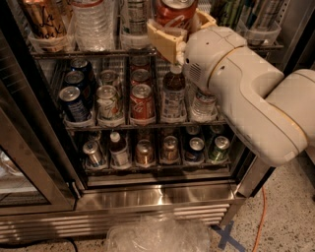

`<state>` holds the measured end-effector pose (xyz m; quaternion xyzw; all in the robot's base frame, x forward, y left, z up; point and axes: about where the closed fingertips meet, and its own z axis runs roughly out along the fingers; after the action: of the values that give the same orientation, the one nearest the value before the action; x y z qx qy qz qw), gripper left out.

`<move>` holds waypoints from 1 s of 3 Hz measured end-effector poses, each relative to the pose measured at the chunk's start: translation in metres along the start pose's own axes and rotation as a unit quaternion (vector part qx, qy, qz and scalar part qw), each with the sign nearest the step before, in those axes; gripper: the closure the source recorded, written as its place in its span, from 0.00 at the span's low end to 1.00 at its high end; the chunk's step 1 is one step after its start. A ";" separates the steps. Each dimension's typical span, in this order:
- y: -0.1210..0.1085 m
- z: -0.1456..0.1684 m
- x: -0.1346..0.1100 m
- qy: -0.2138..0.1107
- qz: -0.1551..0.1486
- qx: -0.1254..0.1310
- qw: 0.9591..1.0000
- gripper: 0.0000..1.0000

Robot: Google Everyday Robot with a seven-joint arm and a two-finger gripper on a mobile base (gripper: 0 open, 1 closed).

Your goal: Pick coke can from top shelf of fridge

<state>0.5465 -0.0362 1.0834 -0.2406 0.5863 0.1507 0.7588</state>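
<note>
The coke can (174,11), red with white script and a silver lid, sits between my gripper's cream fingers (165,39) at the top edge of the camera view. My gripper (181,23) is shut on it, just in front of the top shelf (98,51) of the fridge (157,196). My large white arm (246,93) reaches in from the right and hides the right part of the shelves. The can's lower part is hidden behind the fingers.
A water bottle and cans stand on the top shelf. The middle shelf holds another red can (141,101), dark blue cans (74,103) and bottles. A closed glass door (24,162) is on the left. A plastic bag (157,236) and an orange cable (258,216) lie on the floor.
</note>
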 end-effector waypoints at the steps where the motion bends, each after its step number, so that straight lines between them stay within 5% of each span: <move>1: 0.010 -0.001 0.009 0.009 0.005 -0.007 1.000 1.00; 3: 0.031 -0.004 0.030 0.032 0.025 -0.020 0.999 1.00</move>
<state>0.5356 -0.0137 1.0474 -0.2453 0.6132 0.1734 0.7306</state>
